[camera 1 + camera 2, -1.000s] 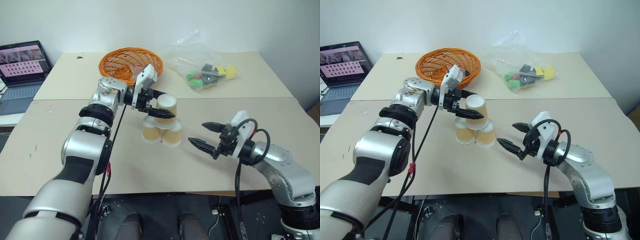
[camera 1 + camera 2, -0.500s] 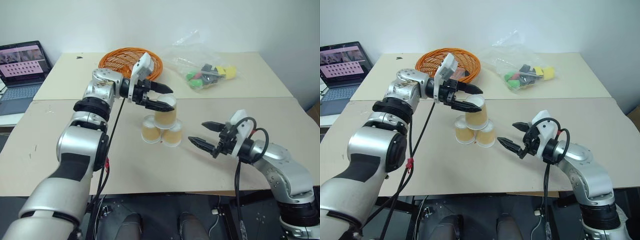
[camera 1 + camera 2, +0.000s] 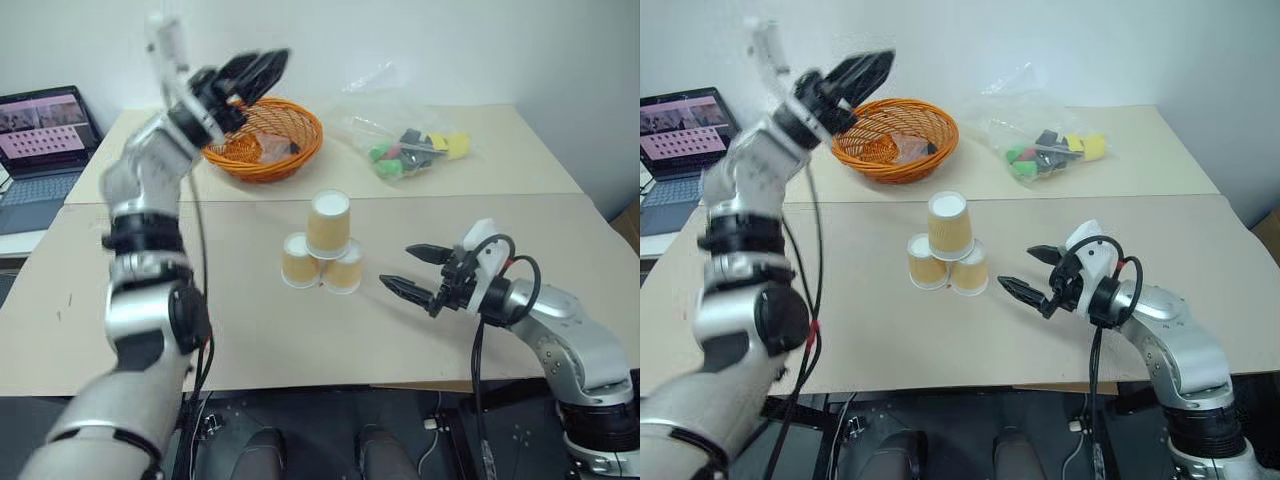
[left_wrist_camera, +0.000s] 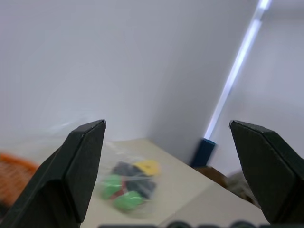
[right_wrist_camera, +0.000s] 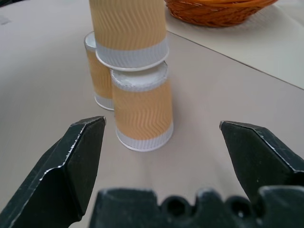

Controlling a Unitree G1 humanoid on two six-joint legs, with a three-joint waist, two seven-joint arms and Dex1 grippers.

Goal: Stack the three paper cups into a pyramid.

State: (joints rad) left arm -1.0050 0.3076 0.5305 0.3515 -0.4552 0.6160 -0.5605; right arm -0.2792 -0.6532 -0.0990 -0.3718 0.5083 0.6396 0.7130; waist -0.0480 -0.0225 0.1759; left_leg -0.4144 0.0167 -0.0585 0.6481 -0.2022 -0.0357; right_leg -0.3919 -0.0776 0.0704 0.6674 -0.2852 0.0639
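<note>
Table (image 3: 250, 330): cup pyramid (image 3: 323, 243) just left of open right hand (image 3: 414, 270).

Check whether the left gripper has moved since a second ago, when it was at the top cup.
Yes. The left gripper has lifted off the top cup and swung up and away to the robot's left; it is now open above the orange basket's near-left rim.

Bare table (image 3: 470, 215) lying open around the three paper cups (image 3: 324, 254), stacked mid-table. Right hand (image 3: 418, 271) hovering just beside them, fingers spread. Basket (image 3: 268, 138) and plastic bag (image 3: 405, 135) sitting well behind the stack.
</note>
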